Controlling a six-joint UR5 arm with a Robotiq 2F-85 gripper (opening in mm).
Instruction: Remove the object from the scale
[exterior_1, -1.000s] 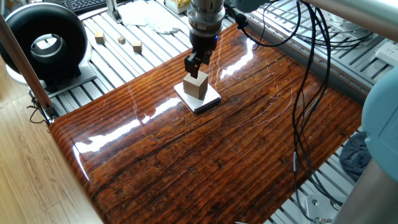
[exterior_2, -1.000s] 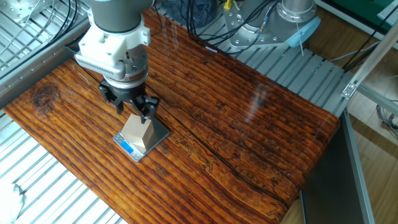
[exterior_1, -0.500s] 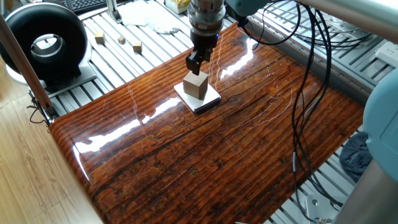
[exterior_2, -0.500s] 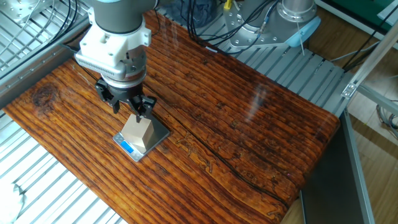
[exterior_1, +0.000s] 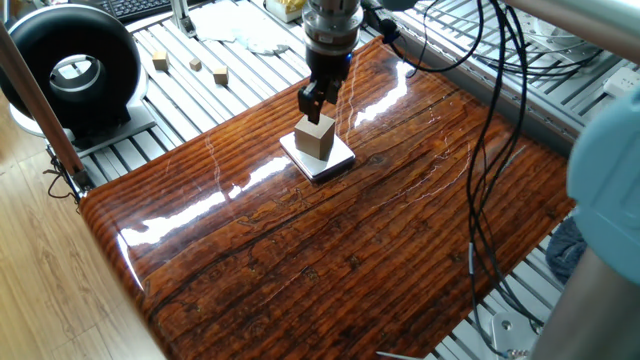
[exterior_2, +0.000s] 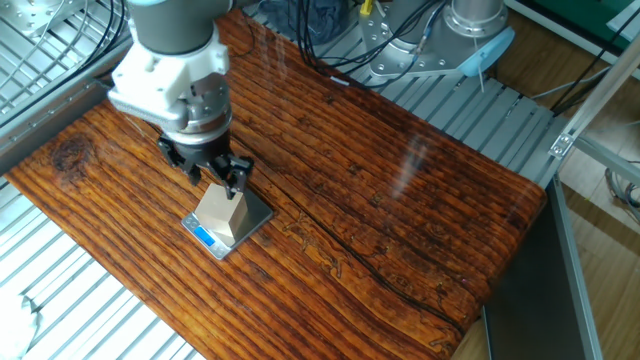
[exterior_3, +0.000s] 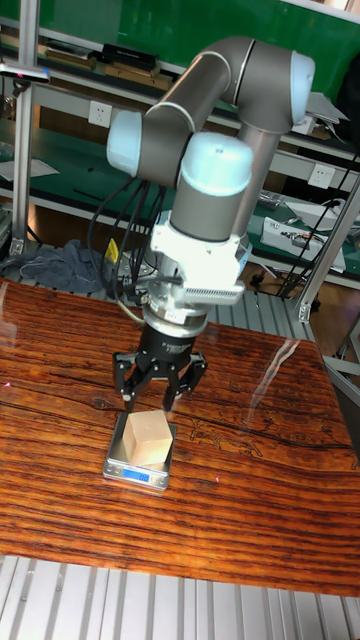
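The object (exterior_1: 316, 138) is a light-tan wooden cube that rests on the scale (exterior_1: 340, 160), a thin white square slab on the dark wooden tabletop. Its blue front panel shows in the other fixed view, where the cube (exterior_2: 222, 213) sits on the scale (exterior_2: 256, 214). My gripper (exterior_1: 315, 104) hangs just above the cube's far side, open, fingers spread and touching nothing. The tall fixed view shows the gripper (exterior_3: 157, 395) straddling the air over the cube (exterior_3: 148, 438) on the scale (exterior_3: 140, 473). In the other fixed view the gripper (exterior_2: 213, 178) stands over the cube's top edge.
Three small wooden blocks (exterior_1: 195, 65) lie on the slatted metal surface beyond the table's far left corner. A black ring-shaped device (exterior_1: 70, 70) stands at the left. Black cables (exterior_1: 490, 150) hang over the right side of the tabletop (exterior_1: 330, 250).
The gripper rose slightly and came back down a little, and its wrist shifted a bit left in the other fixed view. It stays open above the cube, which has not moved.
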